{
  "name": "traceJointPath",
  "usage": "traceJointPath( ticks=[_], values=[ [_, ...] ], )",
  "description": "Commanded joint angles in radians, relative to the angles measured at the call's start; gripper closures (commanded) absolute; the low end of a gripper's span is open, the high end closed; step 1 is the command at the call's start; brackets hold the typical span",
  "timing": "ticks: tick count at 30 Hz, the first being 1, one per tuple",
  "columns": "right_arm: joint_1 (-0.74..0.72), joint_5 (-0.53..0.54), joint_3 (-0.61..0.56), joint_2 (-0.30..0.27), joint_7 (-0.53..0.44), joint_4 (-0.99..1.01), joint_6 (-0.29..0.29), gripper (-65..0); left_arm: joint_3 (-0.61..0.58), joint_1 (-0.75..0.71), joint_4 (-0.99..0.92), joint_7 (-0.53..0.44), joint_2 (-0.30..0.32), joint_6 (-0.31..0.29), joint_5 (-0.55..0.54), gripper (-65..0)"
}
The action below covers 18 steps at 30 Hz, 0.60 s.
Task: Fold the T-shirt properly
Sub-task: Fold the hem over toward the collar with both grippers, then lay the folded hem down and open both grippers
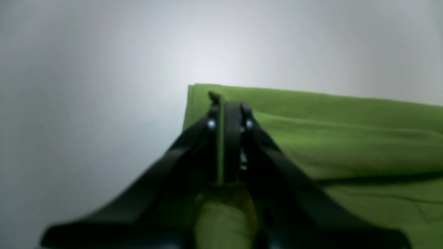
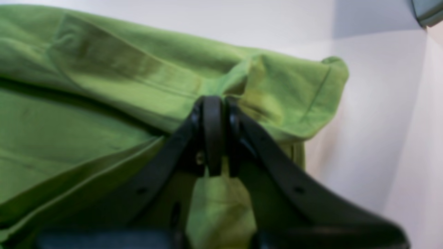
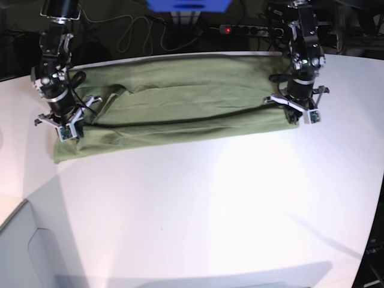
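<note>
The olive-green T-shirt (image 3: 180, 108) lies as a long doubled band across the far part of the white table (image 3: 210, 210). At its right end in the base view, my left gripper (image 3: 295, 113) is shut on the shirt's edge. The left wrist view shows those jaws (image 1: 228, 103) closed with a thin strip of the T-shirt (image 1: 346, 138) pinched between them, near a folded corner. My right gripper (image 3: 65, 125) is shut on the cloth at the left end, by a sleeve. In the right wrist view it (image 2: 213, 103) bunches the T-shirt (image 2: 104, 86) where it pinches.
Behind the table run cables and a power strip (image 3: 240, 28) with a red light, beside a blue object (image 3: 189, 5). The table's near left corner drops off to a grey area (image 3: 24, 252). A grey-green object (image 2: 429, 12) shows in the right wrist view's top corner.
</note>
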<state>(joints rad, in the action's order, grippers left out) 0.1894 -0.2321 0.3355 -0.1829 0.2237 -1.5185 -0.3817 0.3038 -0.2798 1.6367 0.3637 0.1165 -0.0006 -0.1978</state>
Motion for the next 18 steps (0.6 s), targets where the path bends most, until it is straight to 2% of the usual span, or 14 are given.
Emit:
traceJointPath(
  ticks=[1, 2, 4, 7, 9, 11, 14, 16, 18],
  values=[
    [-0.011, 0.010, 0.006, -0.014, -0.017, -0.017, 0.003, -0.2, 0.001, 0.004, 0.015, -0.022, 0.009, 0.001, -0.001, 0.0],
    [-0.011, 0.010, 0.006, -0.014, -0.017, -0.017, 0.003, -1.3, -0.001, 0.004, 0.015, -0.021, 0.009, 0.001, -0.001, 0.0],
    [-0.011, 0.007, 0.006, -0.014, -0.016, -0.017, 0.003, -8.6, -0.001, 0.004, 0.021, -0.016, 0.009, 0.001, -0.001, 0.0],
    [-0.006, 0.009, 0.006, -0.016, -0.016, -0.027, 0.003, -26.4, -0.001, 0.004, 0.023, -0.015, 0.009, 0.001, -0.001, 0.0],
    [-0.001, 0.010, 0.012, -0.016, -0.016, -0.053, -0.001, -35.1, -0.001, 0.004, 0.023, -0.015, 0.009, 0.001, -0.001, 0.0],
    [0.017, 0.010, 0.046, -0.010, -0.016, -0.098, -0.066, -41.9, -0.001, 0.004, 0.023, -0.015, 0.009, 0.001, -0.001, 0.0],
    [0.005, 0.007, 0.067, 0.015, -0.016, -0.124, -0.150, -45.8, -0.001, 0.004, 0.023, -0.015, 0.009, 0.001, -0.001, 0.0],
    [-0.031, 0.004, 0.064, 0.016, -0.013, -0.109, -0.155, -45.9, 0.002, 0.004, 0.023, -0.015, 0.009, 0.003, -0.001, 0.0],
    [-0.058, 0.004, 0.061, 0.015, 0.013, -0.070, -0.155, -45.9, 0.005, 0.004, 0.023, -0.015, 0.009, 0.007, -0.001, -6.3]
  ],
)
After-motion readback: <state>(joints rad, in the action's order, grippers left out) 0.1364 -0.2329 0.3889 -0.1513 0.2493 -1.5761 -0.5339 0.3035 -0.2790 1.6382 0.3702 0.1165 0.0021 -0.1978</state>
